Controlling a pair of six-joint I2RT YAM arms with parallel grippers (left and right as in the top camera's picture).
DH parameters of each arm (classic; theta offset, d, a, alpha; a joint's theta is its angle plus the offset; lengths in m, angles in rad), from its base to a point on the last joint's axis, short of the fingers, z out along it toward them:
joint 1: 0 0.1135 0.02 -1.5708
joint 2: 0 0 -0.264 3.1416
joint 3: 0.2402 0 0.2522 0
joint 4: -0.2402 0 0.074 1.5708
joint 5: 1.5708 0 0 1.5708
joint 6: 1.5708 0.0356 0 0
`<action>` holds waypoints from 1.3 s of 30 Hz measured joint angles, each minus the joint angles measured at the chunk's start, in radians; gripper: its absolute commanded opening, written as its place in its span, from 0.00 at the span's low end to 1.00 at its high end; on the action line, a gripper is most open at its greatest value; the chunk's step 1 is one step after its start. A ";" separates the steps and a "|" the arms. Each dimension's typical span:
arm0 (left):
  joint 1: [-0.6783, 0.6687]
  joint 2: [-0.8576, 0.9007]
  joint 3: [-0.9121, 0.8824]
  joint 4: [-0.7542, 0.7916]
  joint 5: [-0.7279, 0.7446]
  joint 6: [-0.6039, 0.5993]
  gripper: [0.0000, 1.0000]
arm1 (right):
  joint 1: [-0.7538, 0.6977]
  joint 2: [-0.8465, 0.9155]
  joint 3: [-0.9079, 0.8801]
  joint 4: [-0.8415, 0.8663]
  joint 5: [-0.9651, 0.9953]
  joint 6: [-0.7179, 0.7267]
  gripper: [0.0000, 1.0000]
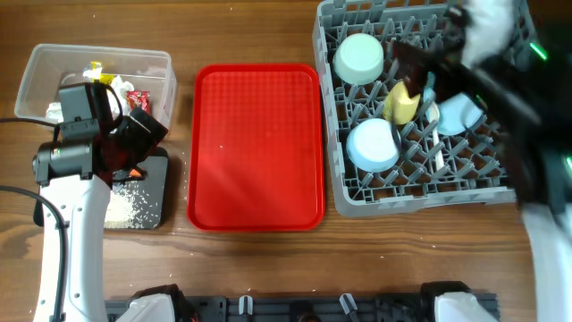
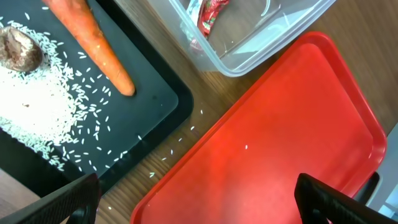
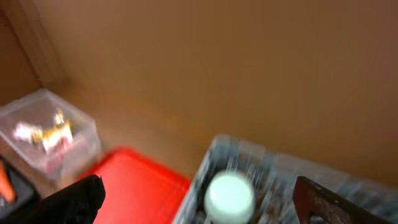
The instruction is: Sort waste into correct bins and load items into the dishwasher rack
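Grey pegged plastic dishwasher rack (image 1: 420,202) sits under our right gripper (image 3: 199,183), jaws wide, holding nothing; our left gripper (image 2: 198,182), equally wide and empty, hangs by the shallow black rectangular tray (image 2: 152,90).

My feed from this wrist is smeared with blur, so I read only the large shapes. The end effector (image 3: 199,186) has its two dark fingers (image 3: 71,200) spread wide, one in each bottom corner. Between them the grey rack (image 3: 280,171) shows up with a pale round bowl (image 3: 230,194) in its near corner. A red tray (image 3: 140,180) lies beside it. Further left stands the clear tub (image 3: 87,149) with wrappers (image 3: 53,130) inside — yellow and red. At the left edge I see a carrot (image 3: 4,180) tip over a black tray (image 3: 22,194). The brown surface (image 3: 217,68) fills the rest.
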 measured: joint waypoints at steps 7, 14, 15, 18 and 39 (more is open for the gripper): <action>0.000 -0.001 0.000 -0.001 0.000 0.000 1.00 | 0.001 -0.617 -0.394 0.216 -0.001 0.000 1.00; 0.000 -0.001 0.000 -0.001 0.000 0.000 1.00 | 0.001 -0.972 -0.971 0.526 0.019 0.063 1.00; 0.000 -0.001 0.000 0.000 0.000 0.000 1.00 | 0.001 -1.004 -1.037 0.565 0.024 0.084 1.00; 0.000 -0.001 0.000 -0.001 0.000 0.000 1.00 | 0.001 -1.058 -1.163 0.647 0.053 0.144 1.00; 0.000 -0.001 0.000 -0.001 0.000 0.000 1.00 | 0.008 -1.111 -1.492 0.705 0.256 0.348 1.00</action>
